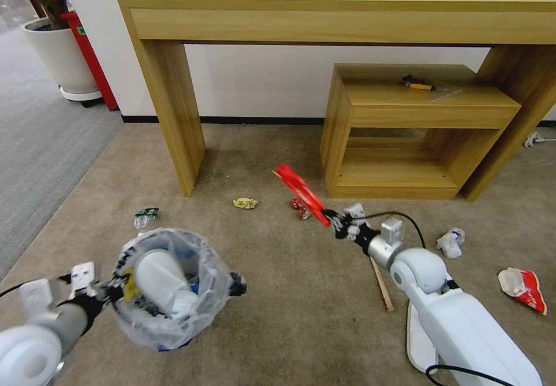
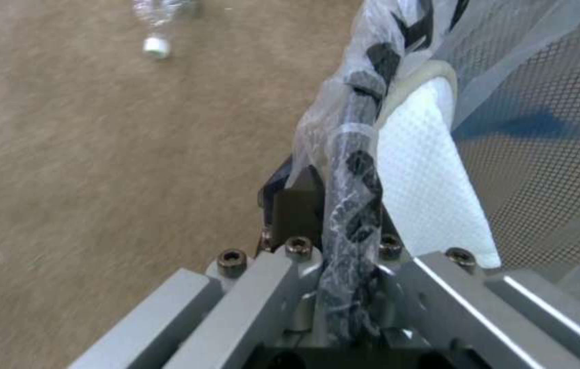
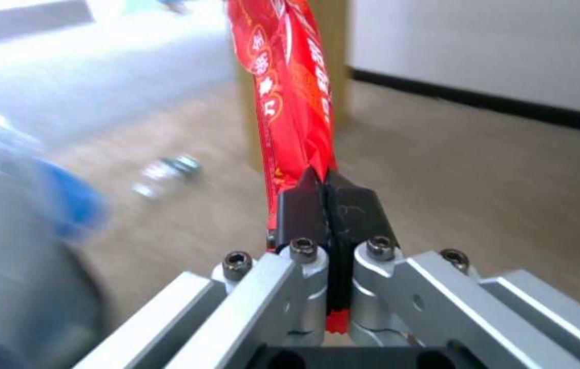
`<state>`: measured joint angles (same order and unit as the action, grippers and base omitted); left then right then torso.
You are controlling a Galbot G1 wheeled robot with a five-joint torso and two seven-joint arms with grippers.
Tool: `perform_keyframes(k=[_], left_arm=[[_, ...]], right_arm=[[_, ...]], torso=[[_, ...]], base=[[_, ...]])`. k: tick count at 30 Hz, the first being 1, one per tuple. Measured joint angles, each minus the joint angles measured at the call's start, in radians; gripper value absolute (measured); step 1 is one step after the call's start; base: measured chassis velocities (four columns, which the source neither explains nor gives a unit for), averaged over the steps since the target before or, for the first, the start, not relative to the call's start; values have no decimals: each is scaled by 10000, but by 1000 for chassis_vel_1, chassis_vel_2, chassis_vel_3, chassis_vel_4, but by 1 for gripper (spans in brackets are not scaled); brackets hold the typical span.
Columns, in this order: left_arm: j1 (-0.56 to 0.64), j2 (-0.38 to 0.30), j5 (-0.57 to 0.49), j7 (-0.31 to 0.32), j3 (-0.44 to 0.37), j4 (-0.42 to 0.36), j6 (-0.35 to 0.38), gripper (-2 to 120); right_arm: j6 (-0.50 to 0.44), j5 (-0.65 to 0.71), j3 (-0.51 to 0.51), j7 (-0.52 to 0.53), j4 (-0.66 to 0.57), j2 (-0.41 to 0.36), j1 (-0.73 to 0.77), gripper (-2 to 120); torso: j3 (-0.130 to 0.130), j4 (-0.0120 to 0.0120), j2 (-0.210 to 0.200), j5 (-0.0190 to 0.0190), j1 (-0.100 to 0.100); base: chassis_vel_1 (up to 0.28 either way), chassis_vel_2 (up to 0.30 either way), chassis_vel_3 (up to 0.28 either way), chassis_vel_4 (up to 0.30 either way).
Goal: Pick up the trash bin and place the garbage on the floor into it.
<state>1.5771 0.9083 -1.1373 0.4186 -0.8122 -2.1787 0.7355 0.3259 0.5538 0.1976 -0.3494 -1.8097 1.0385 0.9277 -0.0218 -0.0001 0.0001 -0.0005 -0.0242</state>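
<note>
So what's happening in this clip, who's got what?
The left gripper is clamped on the rim of the trash bin, holding it off the beige carpet; a white slipper already sits inside. The right gripper is shut on a long red wrapper, lifted in the air to the bin's right. A clear bottle, a yellow scrap, a wooden stick and another red wrapper lie on the carpet.

Wooden console table (image 1: 347,10), white wall (image 1: 260,79)
</note>
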Motion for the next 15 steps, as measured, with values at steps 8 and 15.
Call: perform_keyframes(k=[8, 15], left_arm=[[-1808, -988, -1342, 979, 1995, 695, -1, 0], [-3647, -1218, -2182, 1598, 3626, 1107, -1, 0]], right_arm=[[525, 1196, -1259, -259, -902, -69, -1284, 0], [648, 1317, -2698, -183, -787, 604, -2262, 0]], torso=[[0, 0, 0, -1, 0], [0, 1, -1, 2, -1]], base=[[0, 0, 0, 0], [0, 0, 0, 0]])
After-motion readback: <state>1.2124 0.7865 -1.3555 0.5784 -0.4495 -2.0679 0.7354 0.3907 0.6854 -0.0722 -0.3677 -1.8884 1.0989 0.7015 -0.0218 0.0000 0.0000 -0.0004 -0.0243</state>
